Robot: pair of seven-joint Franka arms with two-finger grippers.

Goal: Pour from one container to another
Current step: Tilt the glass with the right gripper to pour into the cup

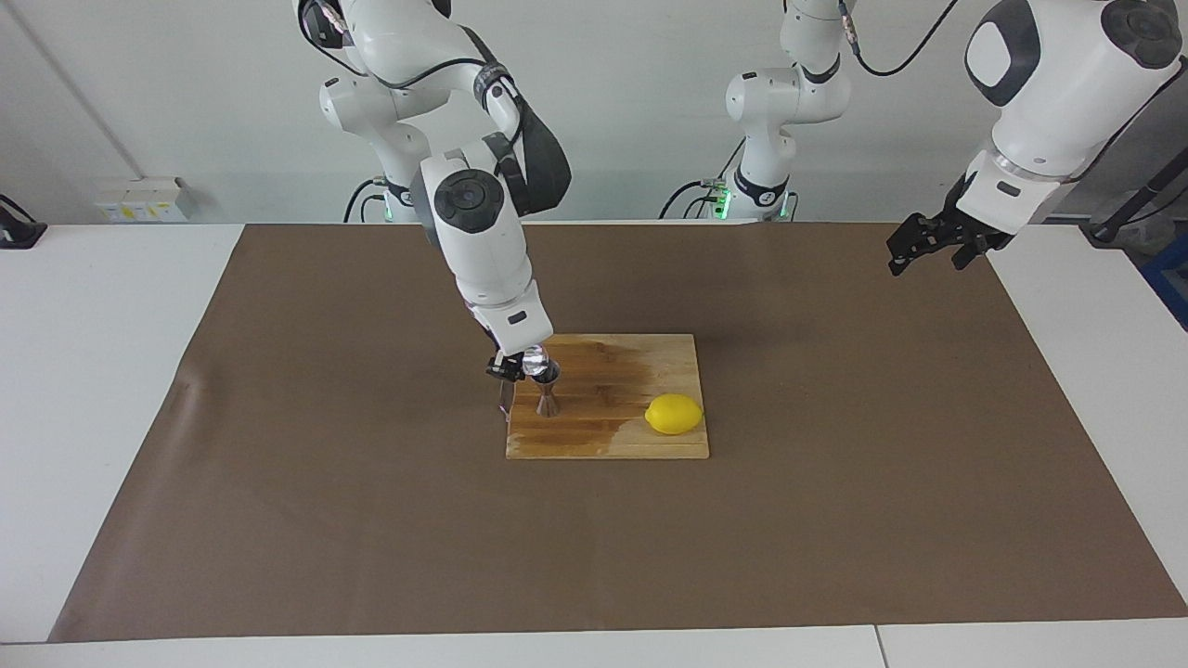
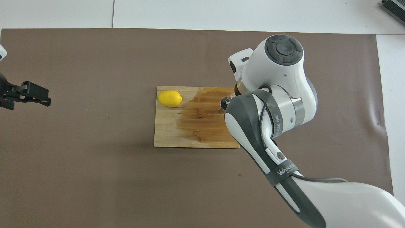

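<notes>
The metal hourglass jigger (image 1: 548, 391) stands upright on the wooden cutting board (image 1: 613, 436), at the board's edge toward the right arm's end. My right gripper (image 1: 516, 367) is shut on the small clear glass cup (image 1: 533, 363) and holds it tipped right over the jigger's mouth. In the overhead view my right arm covers the cup, and only a bit of the jigger (image 2: 223, 104) shows. My left gripper (image 1: 914, 249) (image 2: 31, 95) waits open in the air over the brown mat at the left arm's end.
A yellow lemon (image 1: 674, 414) (image 2: 170, 98) lies on the board's corner toward the left arm's end. A dark wet stain covers part of the board (image 2: 196, 133). A brown mat (image 1: 371, 520) covers the table's middle.
</notes>
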